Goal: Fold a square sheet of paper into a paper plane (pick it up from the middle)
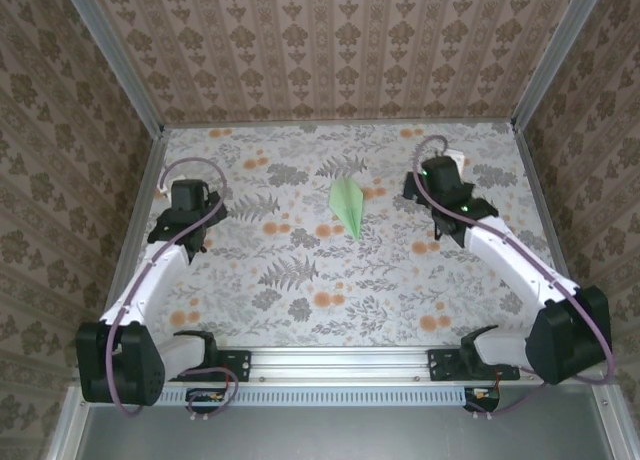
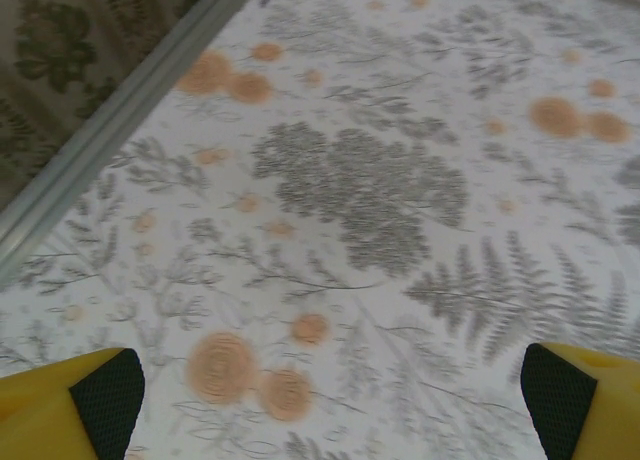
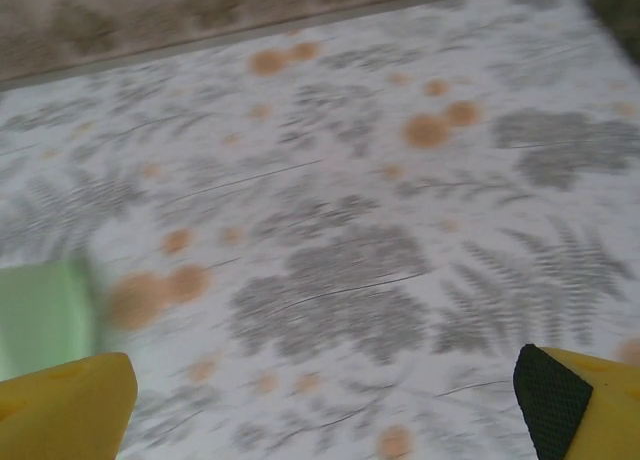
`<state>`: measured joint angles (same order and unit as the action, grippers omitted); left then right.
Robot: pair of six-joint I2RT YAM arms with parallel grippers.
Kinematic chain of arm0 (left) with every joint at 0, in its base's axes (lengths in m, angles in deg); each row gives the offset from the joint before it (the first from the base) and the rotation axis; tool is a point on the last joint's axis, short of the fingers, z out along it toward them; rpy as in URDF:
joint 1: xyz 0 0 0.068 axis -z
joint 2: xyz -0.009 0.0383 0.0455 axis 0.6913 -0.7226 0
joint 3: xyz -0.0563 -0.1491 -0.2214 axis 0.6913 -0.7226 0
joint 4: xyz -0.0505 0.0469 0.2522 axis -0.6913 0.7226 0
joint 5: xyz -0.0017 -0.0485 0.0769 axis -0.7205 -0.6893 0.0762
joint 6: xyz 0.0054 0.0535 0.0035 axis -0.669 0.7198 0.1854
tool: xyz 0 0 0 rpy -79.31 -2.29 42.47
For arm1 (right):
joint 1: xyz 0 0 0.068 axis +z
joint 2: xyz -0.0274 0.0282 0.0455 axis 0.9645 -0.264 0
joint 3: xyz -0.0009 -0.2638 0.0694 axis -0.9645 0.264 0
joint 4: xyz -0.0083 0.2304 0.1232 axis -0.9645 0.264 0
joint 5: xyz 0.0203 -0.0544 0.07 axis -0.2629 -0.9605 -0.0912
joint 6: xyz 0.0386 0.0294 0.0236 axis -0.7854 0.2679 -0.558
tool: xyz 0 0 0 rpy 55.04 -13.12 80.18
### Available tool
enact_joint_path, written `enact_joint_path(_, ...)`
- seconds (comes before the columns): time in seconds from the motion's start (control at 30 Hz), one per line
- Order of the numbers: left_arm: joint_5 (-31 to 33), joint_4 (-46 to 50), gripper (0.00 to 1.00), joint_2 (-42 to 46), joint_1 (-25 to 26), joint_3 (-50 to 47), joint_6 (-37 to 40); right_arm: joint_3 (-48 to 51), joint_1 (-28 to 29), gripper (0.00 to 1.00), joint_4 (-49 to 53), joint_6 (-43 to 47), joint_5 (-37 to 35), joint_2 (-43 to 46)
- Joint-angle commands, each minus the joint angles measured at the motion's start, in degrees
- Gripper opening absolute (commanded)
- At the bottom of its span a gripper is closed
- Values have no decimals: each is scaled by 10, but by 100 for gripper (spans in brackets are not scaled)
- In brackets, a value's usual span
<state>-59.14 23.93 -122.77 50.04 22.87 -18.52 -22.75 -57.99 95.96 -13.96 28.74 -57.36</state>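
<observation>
The square sheet of paper lies folded into a slim, pale green paper plane (image 1: 348,206) on the floral table, its point toward the near edge. My right gripper (image 1: 441,188) hovers to the right of it, apart from it, and is open with nothing between its yellow fingers (image 3: 565,400). A blurred edge of the green paper plane (image 3: 40,318) shows at the left of the right wrist view. My left gripper (image 1: 189,202) is far to the left of the plane, also open and empty, with its fingers (image 2: 85,400) wide apart over bare table.
The floral tablecloth (image 1: 300,280) covers the work area. Metal frame rails (image 1: 140,180) and patterned walls close it in on the left, right and back. The left rail (image 2: 110,130) runs close by my left gripper.
</observation>
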Motion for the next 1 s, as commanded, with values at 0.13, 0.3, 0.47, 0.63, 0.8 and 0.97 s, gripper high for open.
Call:
enact_joint_path(0.13,7,-209,100,-3,-47,-104,130,172,-93,100,-211,41,-92,8)
enact_joint_path(0.3,-44,-323,100,-37,-53,-142,189,216,-102,100,-326,104,-74,-44)
enact_joint_path(0.47,-93,-462,100,-97,-55,-176,238,251,-115,100,-463,168,3,-65)
enact_joint_path(0.63,-167,-578,100,-118,-67,-213,253,290,-140,100,-552,194,104,-58)
enact_joint_path(0.8,-213,-672,100,-178,-80,-233,253,334,-164,100,-665,193,195,-96)
enact_joint_path(0.97,-238,-695,100,-221,-80,-224,262,336,-164,100,-710,206,227,-145)
